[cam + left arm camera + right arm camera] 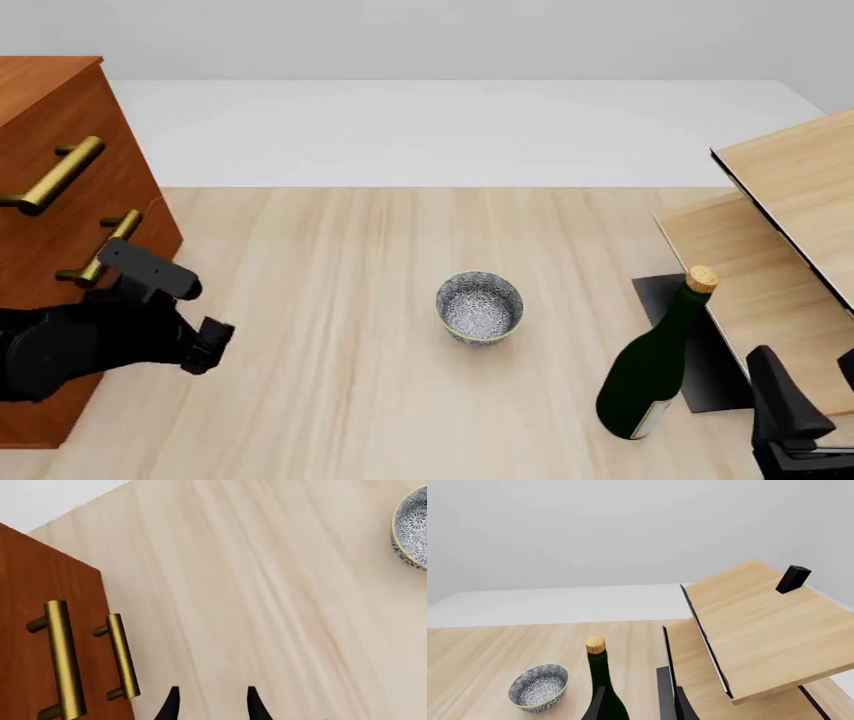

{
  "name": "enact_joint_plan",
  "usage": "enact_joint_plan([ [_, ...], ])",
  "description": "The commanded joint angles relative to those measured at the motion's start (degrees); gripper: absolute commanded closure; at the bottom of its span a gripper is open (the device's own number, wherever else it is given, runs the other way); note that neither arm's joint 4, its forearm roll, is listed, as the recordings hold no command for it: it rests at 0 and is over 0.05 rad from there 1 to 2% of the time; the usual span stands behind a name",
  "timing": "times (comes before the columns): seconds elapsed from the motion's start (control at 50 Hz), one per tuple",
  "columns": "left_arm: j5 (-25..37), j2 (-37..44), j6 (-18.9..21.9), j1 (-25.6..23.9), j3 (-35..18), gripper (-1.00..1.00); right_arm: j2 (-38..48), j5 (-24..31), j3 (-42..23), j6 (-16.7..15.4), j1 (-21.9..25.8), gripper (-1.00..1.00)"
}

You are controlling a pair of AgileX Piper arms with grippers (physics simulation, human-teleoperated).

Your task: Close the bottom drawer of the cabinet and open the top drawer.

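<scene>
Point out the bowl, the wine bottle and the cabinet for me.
bowl (479, 306): front view, on its patterned inside.
wine bottle (653, 368): front view, on the green body.
cabinet (63, 205): front view, on the wooden drawer front.

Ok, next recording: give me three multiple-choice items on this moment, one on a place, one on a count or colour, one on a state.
1. In the front view, where does the patterned bowl stand?
A. On the shelf boards
B. On the table between cabinet and bottle
C. On top of the cabinet

2. What colour are the drawer handles?
A. Brass
B. Black
C. White

3. What is the left claw doing?
A. Gripping a handle
B. Holding the bowl
C. Open, holding nothing

Answers: 1 B, it sits on bare table, cabinet to the left, green bottle to the right. 2 A, the bars are golden. 3 C, its fingers stand apart over the table.
</scene>
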Motion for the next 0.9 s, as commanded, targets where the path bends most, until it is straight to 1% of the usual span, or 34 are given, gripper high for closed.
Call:
enact_joint_plan([
  [0.02,-1.9,-4.3,8.5,-2.2,0.4,-1.0,0.2,-0.1,0.0,0.2,0.1,-1.0],
  [0.06,-2.0,-4.5,8.8,-2.7,0.1,-1.0,0.2,-0.1,0.0,0.2,0.1,-1.0],
  [0.16,-1.4,-4.6,7.4,-5.0,-1.2,-1.0,0.2,-0.1,-0.1,0.3,0.0,-1.0],
  [0.2,-1.4,-4.6,6.6,-6.8,-1.8,-1.0,-0.2,0.3,-0.1,0.3,0.0,-1.0],
  [0.26,-1.5,-5.4,6.9,-7.8,-2.3,-1.0,0.1,0.1,-0.1,0.3,0.0,-1.0],
  [0.3,-1.8,-6.3,9.2,-8.8,-2.6,-1.0,0.0,0.1,-0.1,0.4,-0.1,-1.0],
  [0.32,-2.8,-7.3,12.1,-7.7,-1.6,-1.0,-0.4,0.5,-0.1,0.4,-0.1,-1.0],
  [0.36,-3.4,-7.5,13.4,-7.9,-1.2,-1.0,-0.4,0.5,-0.1,0.4,-0.1,-1.0],
  [0.4,-3.3,-7.5,13.2,-9.0,-1.8,-1.0,-0.5,0.7,-0.2,0.4,0.0,-1.0],
  [0.42,-3.7,-8.0,14.0,-8.8,-1.6,-1.0,-0.5,0.7,-0.1,0.4,0.0,-1.0],
  [0.44,-4.8,-8.4,17.1,-6.4,-0.2,-1.0,-0.5,0.7,-0.1,0.4,0.1,-1.0],
  [0.46,-5.3,-8.8,17.8,-7.4,-0.1,-1.0,-0.5,0.7,-0.1,0.4,0.1,-1.0],
  [0.48,-6.4,-9.1,20.5,-7.7,1.3,-1.0,-0.5,0.7,-0.1,0.4,0.0,-1.0],
  [0.54,-9.4,-10.5,25.8,-6.6,4.2,-1.0,-0.5,0.6,-0.1,0.4,0.0,-1.0],
  [0.56,-11.3,-11.3,28.6,-6.1,5.8,-1.0,-0.6,0.6,-0.1,0.4,0.0,-1.0],
  [0.6,-13.2,-11.9,31.5,-5.3,7.6,-1.0,-0.6,0.6,-0.1,0.3,0.0,-1.0],
  [0.68,-15.7,-13.4,35.1,-3.4,9.6,-1.0,-0.5,0.5,-0.1,0.3,0.1,-1.0],
  [0.76,-17.8,-14.4,38.5,-2.5,11.6,-1.0,-0.5,0.5,0.0,0.3,0.1,-1.0],
  [0.8,-17.3,-14.7,38.8,-1.4,11.1,-1.0,-0.5,0.5,0.0,0.3,0.1,-1.0],
  [0.82,-20.0,-15.7,42.3,-0.9,13.2,-1.0,-0.5,0.5,0.0,0.3,0.1,-1.0],
  [0.84,-23.3,-16.1,46.7,-0.1,15.6,-1.0,-0.5,0.5,0.0,0.3,0.1,-1.0],
  [0.88,-20.0,-15.8,44.4,-0.1,12.8,-1.0,-0.5,0.5,0.1,0.3,0.1,-1.0],
  [0.9,-19.5,-15.9,44.4,-0.2,12.4,-1.0,-0.5,0.5,0.1,0.3,0.1,-1.0],
])
